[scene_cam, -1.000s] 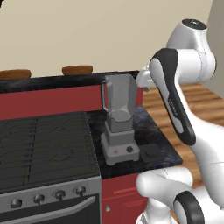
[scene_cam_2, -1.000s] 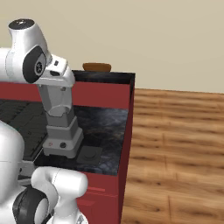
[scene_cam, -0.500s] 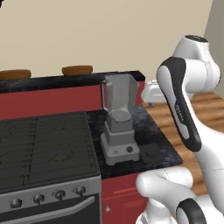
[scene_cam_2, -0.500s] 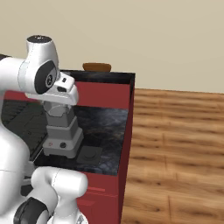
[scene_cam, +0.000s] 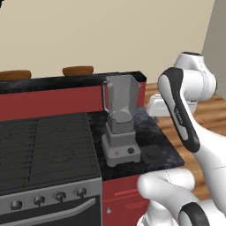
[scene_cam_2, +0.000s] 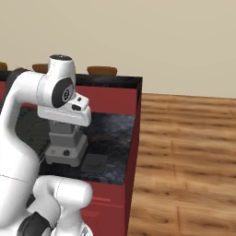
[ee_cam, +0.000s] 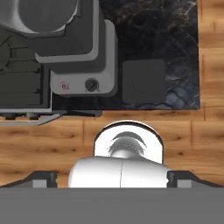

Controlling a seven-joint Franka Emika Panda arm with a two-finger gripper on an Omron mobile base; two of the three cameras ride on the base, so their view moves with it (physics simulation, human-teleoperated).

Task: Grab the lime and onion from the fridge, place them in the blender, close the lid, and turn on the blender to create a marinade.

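Observation:
The grey blender (scene_cam: pixel 120 123) stands on the dark counter (scene_cam: pixel 159 139) with its translucent jar open at the top. Its base with small buttons (ee_cam: pixel 83 83) shows from above in the hand view. The dark squarish lid (scene_cam: pixel 152 153) (scene_cam_2: pixel 94 163) (ee_cam: pixel 143 81) lies flat on the counter just right of the base. My gripper (ee_cam: pixel 114 179) hovers open and empty above the counter's front edge, with its white hand (scene_cam: pixel 156 106) to the right of the jar. The lime, the onion and the fridge are out of view.
A black stove (scene_cam: pixel 44 145) with knobs along its front fills the counter left of the blender. Brown stools stand behind the back counter. Wood floor (scene_cam_2: pixel 184 147) lies beyond the counter's right end.
The arm has swung, taking the hand away from the jar's top, rightward and lower toward the counter's front. The gripper stays open; blender and lid have not moved.

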